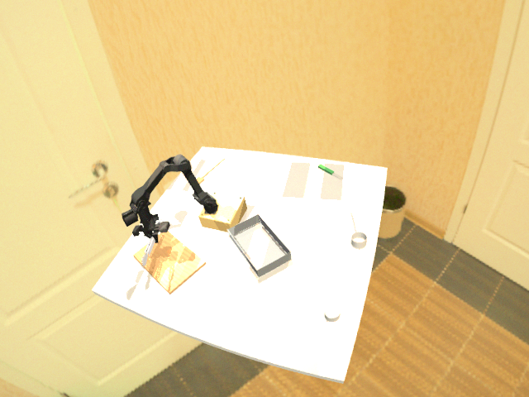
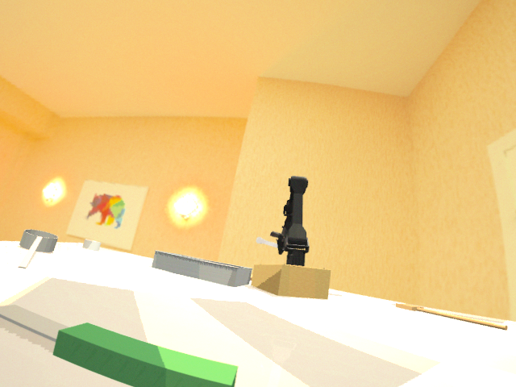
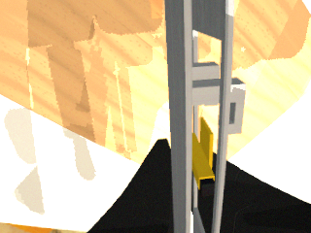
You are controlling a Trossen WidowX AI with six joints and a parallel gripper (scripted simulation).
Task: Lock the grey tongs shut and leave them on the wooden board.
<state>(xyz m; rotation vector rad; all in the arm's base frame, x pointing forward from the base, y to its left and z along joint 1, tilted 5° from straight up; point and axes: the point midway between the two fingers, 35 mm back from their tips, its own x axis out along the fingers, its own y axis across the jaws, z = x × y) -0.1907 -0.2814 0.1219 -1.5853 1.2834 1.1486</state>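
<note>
From the top view, my claw [image 1: 154, 239] [image 3: 173, 147] is clenched on the grey tongs [image 1: 148, 251] [image 2: 266, 242] [image 3: 181, 116], above the wooden board [image 1: 170, 266] [image 3: 121, 83] near the table's left edge; I take this placing as the way to lay them down; the roasting tin [image 1: 287, 255] [image 2: 201, 268] sits well apart, leaving room beside the board.

Outside, the tongs slant slightly, jutting past my wrist, perhaps kept high for clearance.

At my wrist, their arms run close together; whether the lock holds, I cannot tell.
</note>
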